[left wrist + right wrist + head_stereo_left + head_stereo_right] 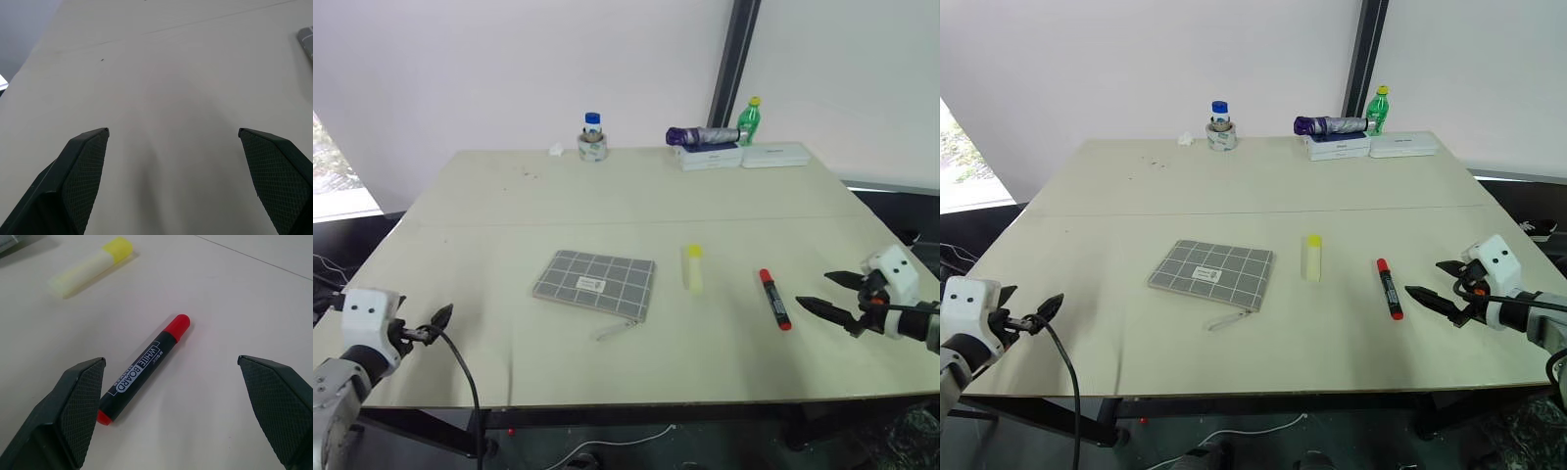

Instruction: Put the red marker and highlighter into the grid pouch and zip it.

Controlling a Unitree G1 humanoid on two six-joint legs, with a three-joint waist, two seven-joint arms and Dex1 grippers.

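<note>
With both end effectors gaping empty, the right end effector [832, 293] is lining up on the marker [774, 298] lying just ahead on the table [509, 196], highlighter [693, 267] and pouch [595, 283] beyond, needing a descent and pinch next.

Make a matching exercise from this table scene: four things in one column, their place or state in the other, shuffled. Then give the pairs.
Things:
1. red marker
2. highlighter
3. grid pouch
4. green bottle

Places or states:
A. upright at the table's far edge
B. flat, left of both pens
C. between pouch and marker
D. nearest the open right gripper

Pairs: 1-D, 2-C, 3-B, 4-A
</note>
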